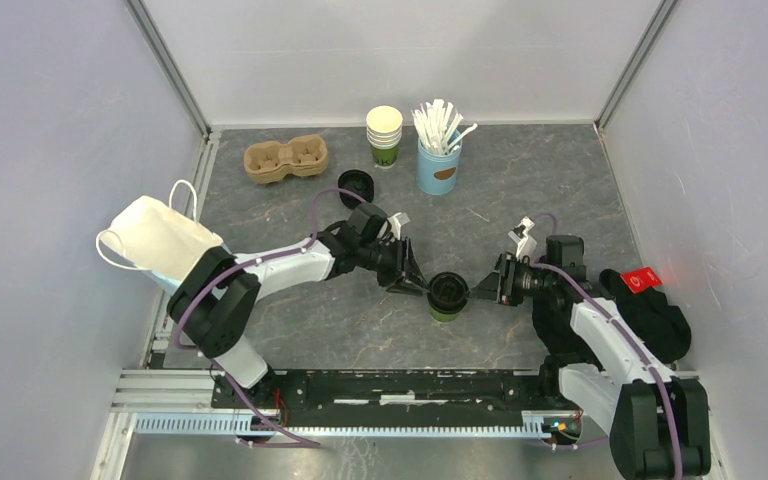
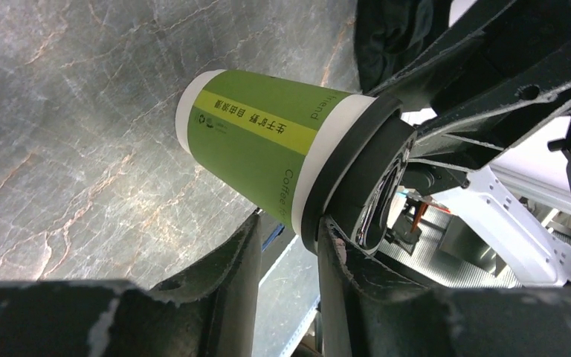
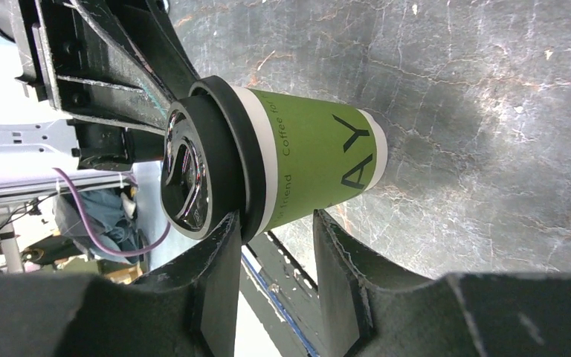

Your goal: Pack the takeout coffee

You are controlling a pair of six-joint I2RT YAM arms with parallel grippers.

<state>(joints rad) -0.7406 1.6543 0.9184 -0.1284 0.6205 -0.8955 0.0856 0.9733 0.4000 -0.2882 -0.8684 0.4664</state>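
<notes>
On the table [image 1: 520, 200]: white bag [image 1: 155, 235] at the left edge, cardboard cup carrier [image 1: 286, 158] far left. Both are on the left arm's side, well apart from the cup.

The takeout coffee [image 1: 447, 299] stands upright mid-table with its black lid [image 1: 447, 288] on, long axis vertical. It sits dead between the two grippers: left gripper [image 1: 420, 285] just left of it, right gripper [image 1: 477, 289] just right, about equally near.

Jaws: both sets are part open, clamped on nothing. The wrist views show each gripper rolled on its side, so its fingers [image 2: 223, 275] stack one above the other, along the cup's axis rather than across it. The tips sit at the lid rim and upper wall. Can't tell if they touch.

My read: closing now won't wrap the cup. You'd want one wrist rolled a quarter turn so the jaws straddle the wall. The left arm looks like the better pick, since carrier and bag lie its way.
</notes>
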